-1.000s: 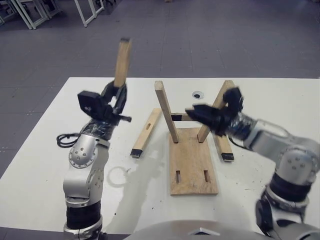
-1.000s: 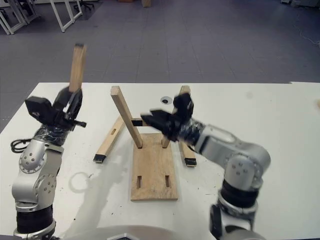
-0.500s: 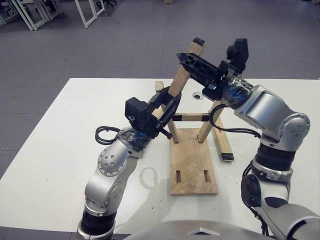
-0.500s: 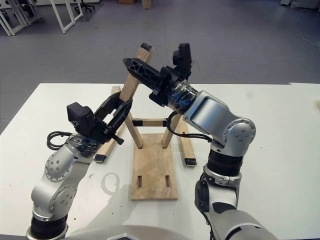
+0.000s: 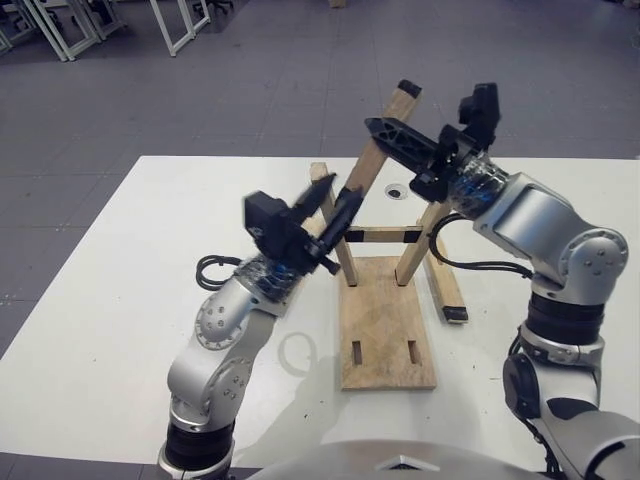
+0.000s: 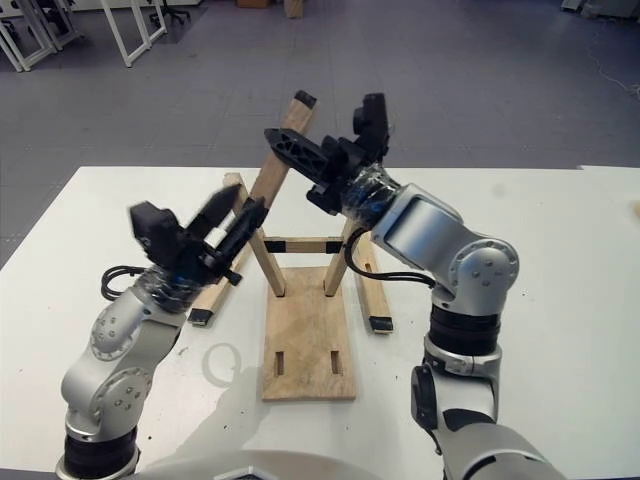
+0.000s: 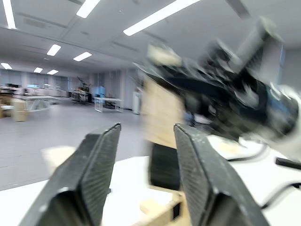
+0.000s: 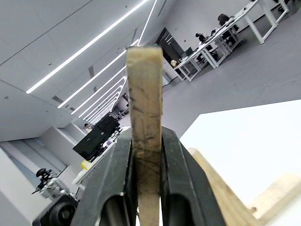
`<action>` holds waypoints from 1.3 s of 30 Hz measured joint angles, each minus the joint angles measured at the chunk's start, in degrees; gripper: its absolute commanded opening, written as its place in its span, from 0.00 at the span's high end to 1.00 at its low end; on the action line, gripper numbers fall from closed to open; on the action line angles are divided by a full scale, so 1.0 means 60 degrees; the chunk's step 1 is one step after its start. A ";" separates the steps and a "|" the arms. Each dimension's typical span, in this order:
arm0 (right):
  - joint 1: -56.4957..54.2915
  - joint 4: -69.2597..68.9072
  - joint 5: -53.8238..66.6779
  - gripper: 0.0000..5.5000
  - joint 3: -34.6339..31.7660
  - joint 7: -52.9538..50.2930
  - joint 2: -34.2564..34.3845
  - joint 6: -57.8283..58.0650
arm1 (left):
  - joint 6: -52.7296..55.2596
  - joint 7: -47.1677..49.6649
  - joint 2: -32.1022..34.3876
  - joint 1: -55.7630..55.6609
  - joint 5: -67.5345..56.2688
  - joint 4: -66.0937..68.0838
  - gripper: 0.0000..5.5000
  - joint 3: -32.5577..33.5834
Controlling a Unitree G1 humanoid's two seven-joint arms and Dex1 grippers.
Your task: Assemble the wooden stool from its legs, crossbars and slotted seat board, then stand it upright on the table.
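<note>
While the right gripper (image 5: 381,131) clamps a pale wooden crossbar (image 5: 398,107) aloft, seemingly for fitting, the left gripper (image 5: 335,202) gapes near it.

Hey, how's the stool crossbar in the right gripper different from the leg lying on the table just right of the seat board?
The held crossbar is in the air, tilted, one black-capped end uppermost; the lying leg rests flat on the table, black cap toward the robot. The right gripper is shut on the held crossbar; no gripper touches the lying leg. Both are pale wooden bars, but the held one has two black ends.
</note>
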 measured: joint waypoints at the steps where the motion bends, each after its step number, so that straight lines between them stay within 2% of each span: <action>1: 0.0201 -0.0141 0.0140 0.93 -0.0197 -0.0081 -0.0332 -0.0043 | 0.0061 0.0007 0.0010 0.0036 -0.0213 0.0000 0.49 0.0169; 4: 0.1100 -0.0763 0.0969 0.93 -0.0827 -0.0241 -0.1540 -0.0084 | 0.0240 -0.0063 0.0108 0.0569 -0.0617 0.0009 0.39 0.0505; 7: 0.2302 -0.1663 0.1870 0.93 -0.1122 0.0790 -0.3101 0.0641 | 0.0225 0.0153 0.0077 0.1182 -0.0552 0.0480 0.31 0.1002; 10: 0.3661 -0.1988 -0.0535 0.93 -0.0889 0.1844 -0.4372 0.1054 | 0.0282 0.0930 0.0062 0.1476 0.0240 0.1242 0.31 0.1231; 13: 0.4043 -0.1850 -0.4188 0.93 0.0406 0.2173 -0.4872 0.0289 | 0.0366 0.1206 0.0038 0.1481 0.0604 0.1560 0.31 0.1134; 16: 0.3817 -0.0898 -0.7350 0.93 0.1707 0.2198 -0.3825 -0.1483 | 0.0613 0.1398 0.0009 0.1406 0.1044 0.1940 0.31 0.0842; 20: 0.3452 0.0261 -0.9161 0.93 0.2510 0.2553 -0.2416 -0.2700 | 0.0650 0.1399 -0.0001 0.1309 0.1415 0.2193 0.31 0.0677; 26: 0.3022 0.1910 -1.0915 0.93 0.2620 0.3046 -0.1359 -0.3744 | 0.0654 0.1397 -0.0111 0.1299 0.1726 0.2377 0.31 0.0506; 39: 0.2672 0.3840 -1.3026 0.93 0.2282 0.3275 0.0260 -0.5471 | 0.0654 0.1398 -0.0371 0.1138 0.2015 0.2556 0.31 0.0418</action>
